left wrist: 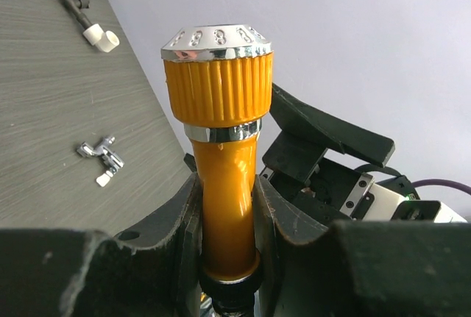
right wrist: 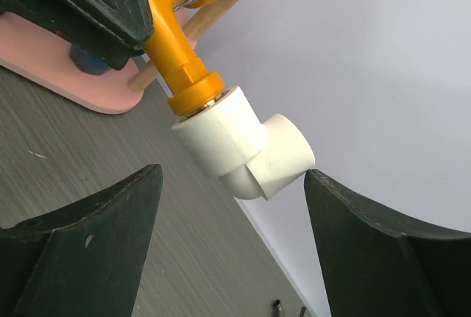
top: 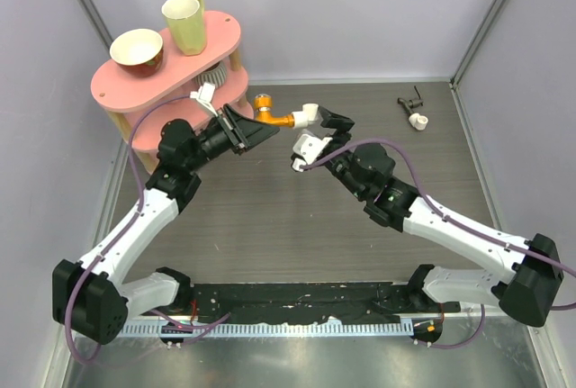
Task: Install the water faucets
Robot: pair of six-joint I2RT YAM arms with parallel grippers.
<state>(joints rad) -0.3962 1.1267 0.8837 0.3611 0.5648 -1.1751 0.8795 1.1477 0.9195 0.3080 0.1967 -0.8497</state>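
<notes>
The orange tap (top: 268, 111) with its silvery knob (left wrist: 215, 43) is held in the air by my left gripper (top: 250, 129), which is shut on the tap's body (left wrist: 221, 184). A white elbow pipe fitting (top: 309, 114) sits joined on the tap's far end. In the right wrist view the fitting (right wrist: 246, 148) hangs just ahead of my right gripper (right wrist: 232, 207), which is open and holds nothing. One of its fingertips (right wrist: 316, 184) is close by the fitting's open end. My right gripper (top: 322, 133) is right of the tap.
A pink two-tier shelf (top: 108, 82) at the back left carries a bowl (top: 137, 48) and a yellow cup (top: 184, 23). A dark tap piece with a white end (top: 412, 109) lies at the back right. A small silver tap piece (left wrist: 103, 157) lies on the table.
</notes>
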